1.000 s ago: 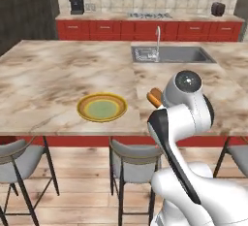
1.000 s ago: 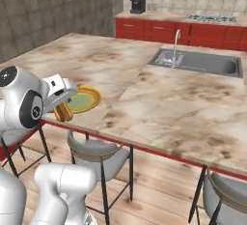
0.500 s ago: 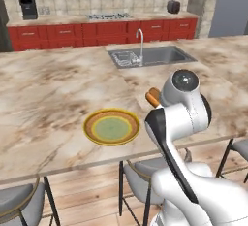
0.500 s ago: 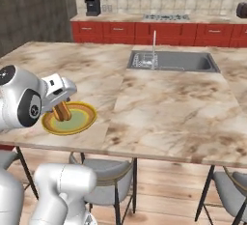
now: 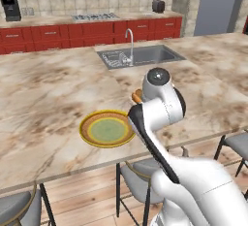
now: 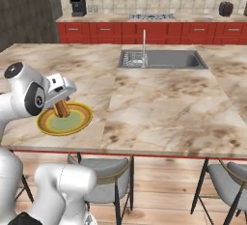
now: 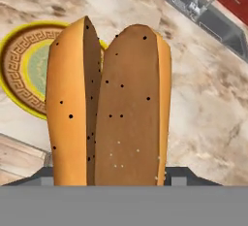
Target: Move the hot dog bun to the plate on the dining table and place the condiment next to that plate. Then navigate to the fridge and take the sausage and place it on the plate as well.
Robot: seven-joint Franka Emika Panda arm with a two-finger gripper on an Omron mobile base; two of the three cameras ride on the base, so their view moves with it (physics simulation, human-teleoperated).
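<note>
Presently the dining table [image 5: 43, 99] is seen spread across both base views, its steel sink [image 6: 164, 59] set at the far side. The arm is raised above the near edge, wrist bent down toward the plate [image 5: 107, 129]. No food is seen on the plate. The hot dog bun [image 7: 109, 108] is held upright in the gripper [image 6: 61, 107], whose fingertips show on either side of it.
</note>
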